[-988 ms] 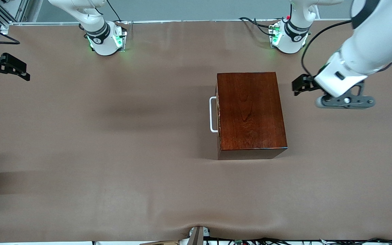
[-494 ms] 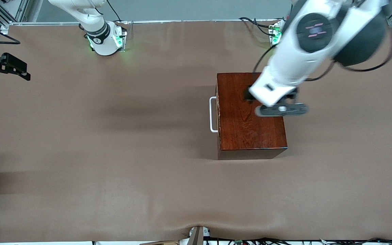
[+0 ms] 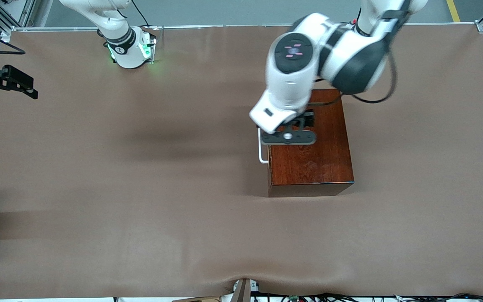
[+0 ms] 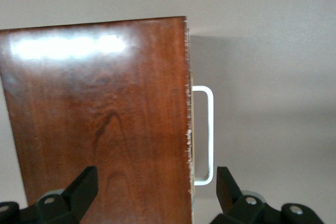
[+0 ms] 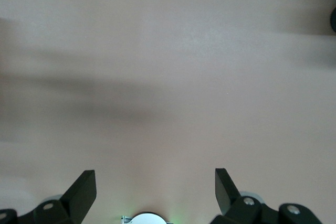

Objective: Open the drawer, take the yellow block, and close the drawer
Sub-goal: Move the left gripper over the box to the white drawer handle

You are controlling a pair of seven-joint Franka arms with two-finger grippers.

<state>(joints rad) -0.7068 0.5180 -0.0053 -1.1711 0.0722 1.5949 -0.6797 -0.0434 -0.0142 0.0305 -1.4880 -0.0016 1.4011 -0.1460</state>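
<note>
Black fingers [image 4: 84, 188] of the left end effector [image 4: 152, 192] stand apart, holding nothing, over the glossy reddish-brown box [image 3: 315, 159] at its handle edge. Its drawer [image 4: 191, 129] is shut flush, contents hidden, white handle [image 3: 261, 147] facing bare brown counter [image 3: 141, 176] toward the right arm's end. There the right end effector [image 3: 9, 84] waits, fingers apart, over the counter's edge.

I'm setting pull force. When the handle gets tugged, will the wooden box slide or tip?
Sliding seems likelier: the wooden box is low, broad and sits unfixed on smooth covering. The thin white handle looks rigid. The left tool, open, hovers above.
</note>
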